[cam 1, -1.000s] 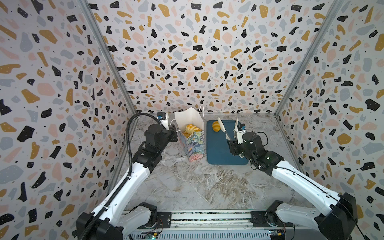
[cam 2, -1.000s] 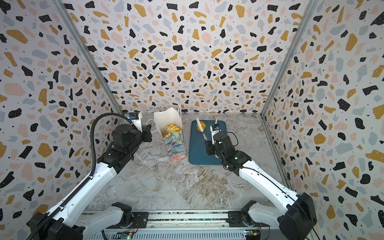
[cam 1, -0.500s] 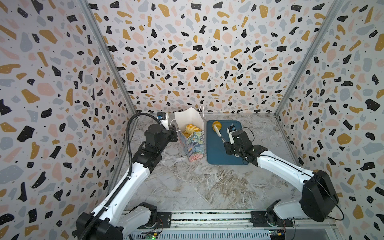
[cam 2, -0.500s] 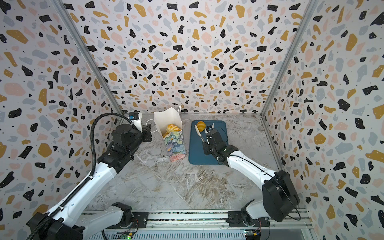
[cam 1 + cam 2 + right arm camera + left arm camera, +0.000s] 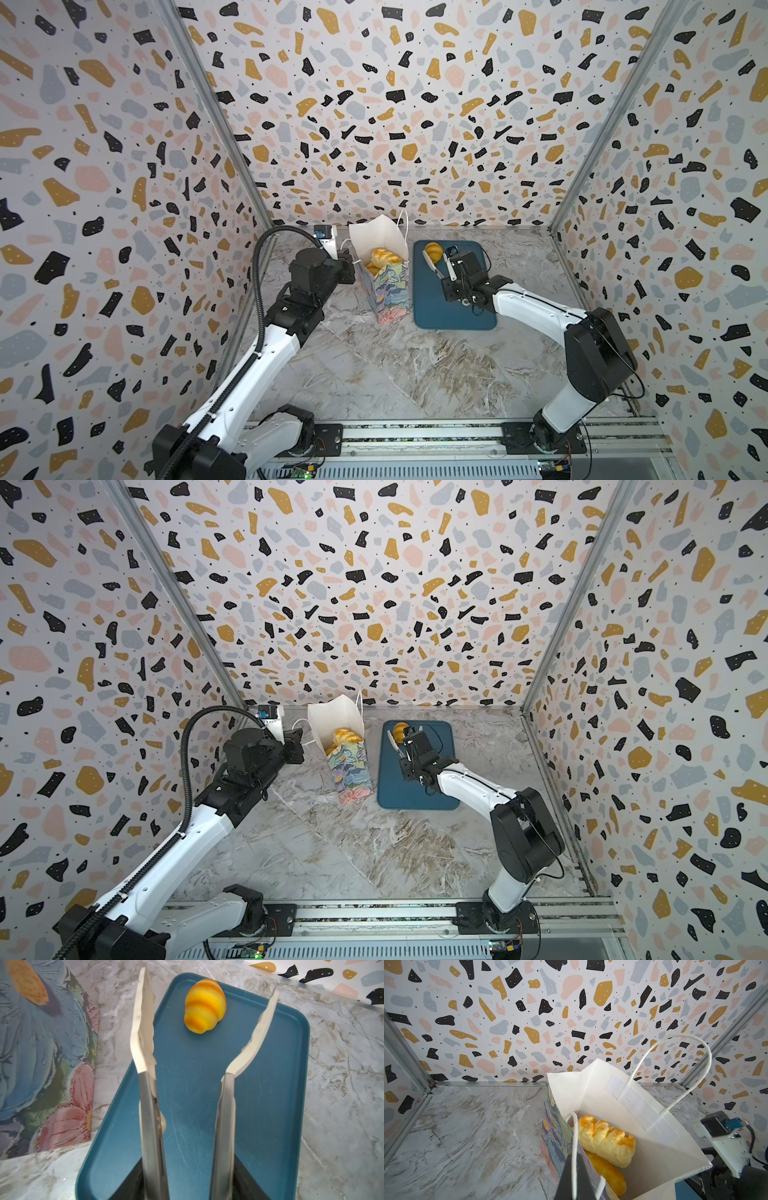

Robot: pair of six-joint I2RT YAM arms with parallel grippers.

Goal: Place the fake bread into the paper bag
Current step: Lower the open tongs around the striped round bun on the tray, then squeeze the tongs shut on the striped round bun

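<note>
Ridged bread roll (image 5: 204, 1006) is lying on blue tray (image 5: 270, 1084), just ahead of tongs (image 5: 147, 1105), between their spread tips, untouched. Your right gripper (image 5: 189, 1185) is clamping tongs by their arms; tips are gripping nothing. Your left gripper (image 5: 574, 1169) is pinching cord handle (image 5: 574, 1136) of paper bag (image 5: 602, 1088); two loaves (image 5: 606, 1142) are sitting inside, just beyond it.
</note>
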